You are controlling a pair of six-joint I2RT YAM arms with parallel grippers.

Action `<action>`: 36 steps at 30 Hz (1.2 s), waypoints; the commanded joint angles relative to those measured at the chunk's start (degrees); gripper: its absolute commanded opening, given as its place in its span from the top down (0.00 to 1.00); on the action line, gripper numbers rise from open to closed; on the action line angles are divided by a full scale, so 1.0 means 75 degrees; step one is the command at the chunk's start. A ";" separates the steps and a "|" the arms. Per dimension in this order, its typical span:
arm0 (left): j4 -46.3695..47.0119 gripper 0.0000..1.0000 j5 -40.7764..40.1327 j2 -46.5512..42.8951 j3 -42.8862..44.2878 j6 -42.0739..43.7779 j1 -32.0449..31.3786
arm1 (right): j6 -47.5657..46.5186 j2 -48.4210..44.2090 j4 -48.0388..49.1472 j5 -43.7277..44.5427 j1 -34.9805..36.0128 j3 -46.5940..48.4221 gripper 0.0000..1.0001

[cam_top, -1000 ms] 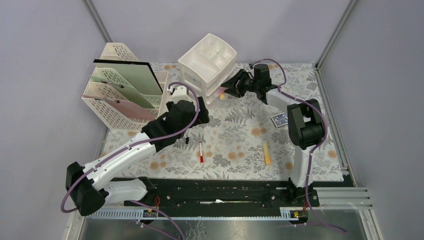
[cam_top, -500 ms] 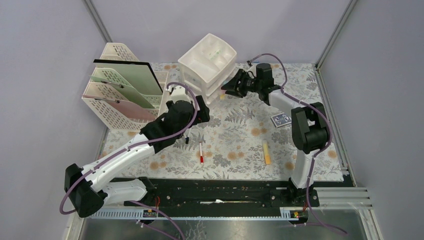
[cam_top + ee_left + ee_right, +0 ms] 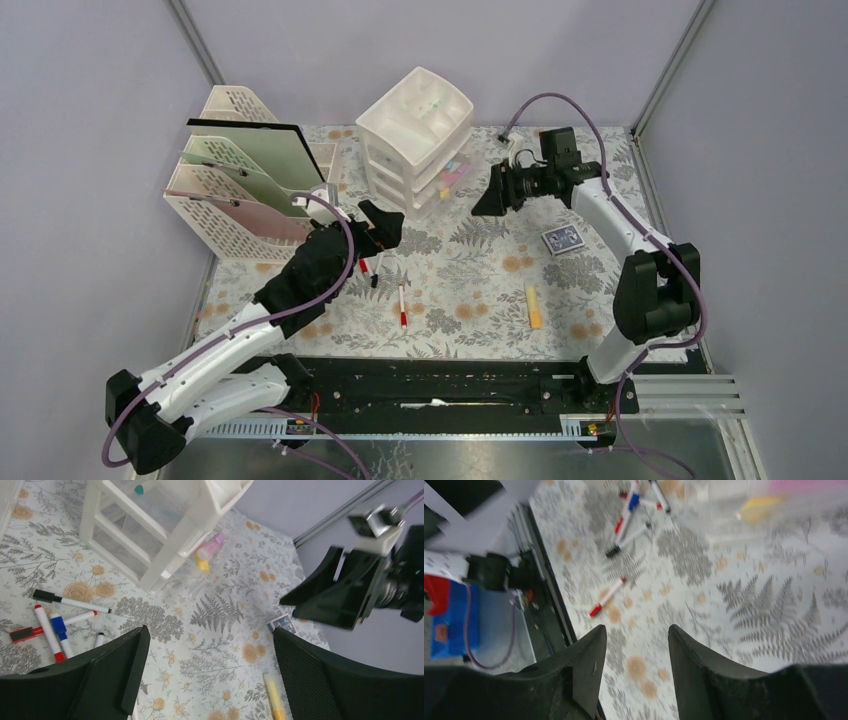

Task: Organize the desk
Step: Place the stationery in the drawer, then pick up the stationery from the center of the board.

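**Two claws aloft, marker heap nearest the left**

Left claw (image 3: 383, 226) hangs over the desk (image 3: 480, 270), jaws spread wide and holding nothing. Right claw (image 3: 493, 195) is raised near the drawer unit (image 3: 415, 140). Its wrist view shows the fingers apart with only cloth between them.

The desk is not yet tidy. A marker heap (image 3: 368, 268) lies just on the near side of the left claw. A single red marker (image 3: 402, 305), a yellow highlighter (image 3: 533, 305) and a card deck (image 3: 562, 239) are scattered toward the right.

From the left wrist the marker heap (image 3: 55, 625) sits low and to the left of the jaw gap. The pens are crossed, so there is no single long axis. My judgement: the left arm is nearer, and it needs to drop toward its own base and line the jaws across one pen. The card deck is nearer the right arm.
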 commanded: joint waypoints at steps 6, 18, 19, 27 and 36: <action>0.0912 0.01 0.0318 -0.0145 -0.0171 0.0085 0.0145 | -0.3889 -0.1470 -0.3382 0.1759 -0.0024 -0.0789 0.40; 0.0721 0.01 0.0586 0.0052 -0.0194 0.0260 0.0201 | -0.4270 -0.2065 -0.3895 0.3819 -0.0024 -0.2325 0.39; 0.0693 0.01 0.0603 0.0057 -0.0195 0.0260 0.0202 | -0.4274 -0.2032 -0.3926 0.3938 -0.0024 -0.2407 0.39; 0.0542 0.01 0.0647 -0.0065 -0.0338 0.0129 0.0203 | -0.4215 -0.1864 -0.3839 0.4454 -0.0024 -0.3080 0.39; 0.0525 0.01 0.0595 -0.0197 -0.0522 -0.0009 0.0210 | -0.3918 -0.1314 -0.3375 0.4724 0.0007 -0.3546 0.39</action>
